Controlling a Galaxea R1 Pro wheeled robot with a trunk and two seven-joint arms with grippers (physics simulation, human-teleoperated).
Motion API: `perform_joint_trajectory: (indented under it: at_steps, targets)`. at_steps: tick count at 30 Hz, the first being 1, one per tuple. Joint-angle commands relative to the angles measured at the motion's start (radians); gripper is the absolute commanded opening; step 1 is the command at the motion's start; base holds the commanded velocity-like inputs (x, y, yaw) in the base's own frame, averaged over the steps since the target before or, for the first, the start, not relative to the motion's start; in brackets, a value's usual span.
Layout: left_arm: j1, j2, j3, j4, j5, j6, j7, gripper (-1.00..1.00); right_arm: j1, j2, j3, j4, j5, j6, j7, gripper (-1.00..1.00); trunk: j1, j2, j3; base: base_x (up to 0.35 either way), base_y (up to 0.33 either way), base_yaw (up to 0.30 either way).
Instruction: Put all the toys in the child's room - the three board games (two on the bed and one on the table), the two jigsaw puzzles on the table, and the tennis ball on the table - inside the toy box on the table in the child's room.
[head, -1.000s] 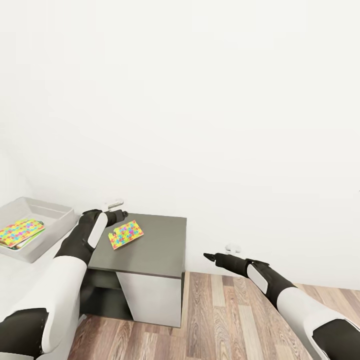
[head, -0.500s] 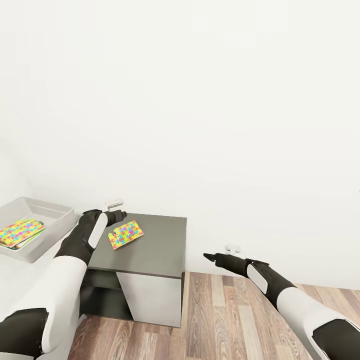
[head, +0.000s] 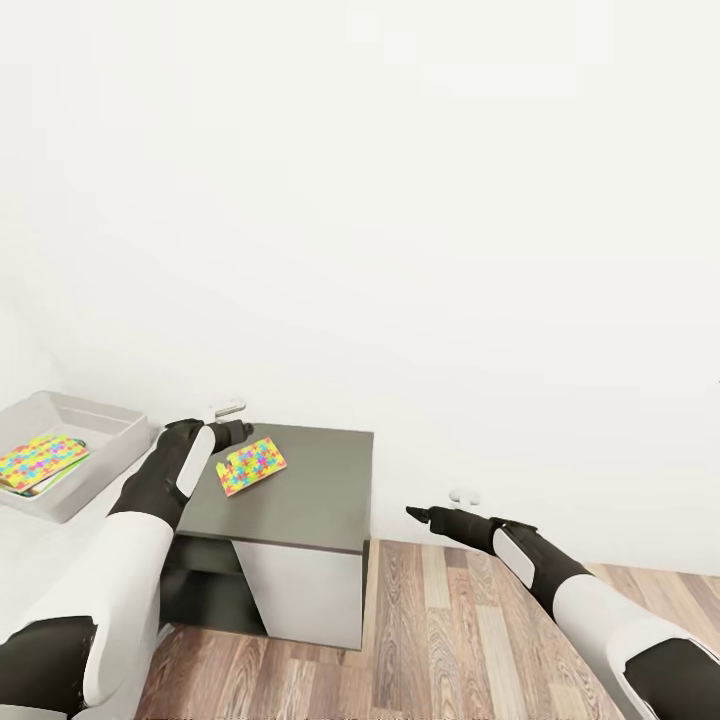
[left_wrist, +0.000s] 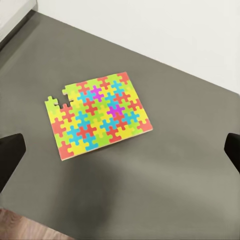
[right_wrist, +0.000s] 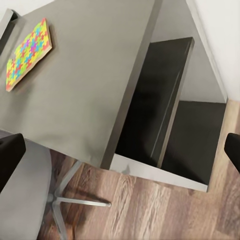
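Two arms, white near the body, black toward the ends, each black forearm with one white patch.

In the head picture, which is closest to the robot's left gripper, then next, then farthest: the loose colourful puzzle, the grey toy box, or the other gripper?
1. Multicoloured jagged-edged jigsaw puzzle on the dark grey cabinet top, just beside the left gripper.
2. Shallow light grey toy box, on the arm's other side.
3. Right gripper, over the wood floor.

White wall; wood plank floor

We're in a home playroom corner: jigsaw puzzle on dark cabinet, wood plank floor.
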Motion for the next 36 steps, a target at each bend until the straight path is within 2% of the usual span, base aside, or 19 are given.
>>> perform_joint_trajectory:
  at_steps: [1,30,36]
  targets:
    - [-0.001,0.000,0.000,-0.001,0.011,0.004,0.008,1.00,0.000,-0.001,0.004,-0.001,-0.009,0.006,0.000,1.00,0.001,-0.002,-0.004,0.000,0.000,0.000]
    - [-0.001,0.005,0.000,-0.001,0.011,0.004,0.006,1.00,0.001,0.004,0.004,-0.004,-0.008,0.005,-0.002,1.00,0.001,-0.002,-0.051,0.000,0.001,0.000]
    - [-0.001,0.005,0.000,-0.002,0.011,0.005,0.006,1.00,0.001,0.007,0.004,-0.004,-0.008,0.004,-0.004,1.00,0.001,-0.002,-0.061,0.000,0.146,0.000]
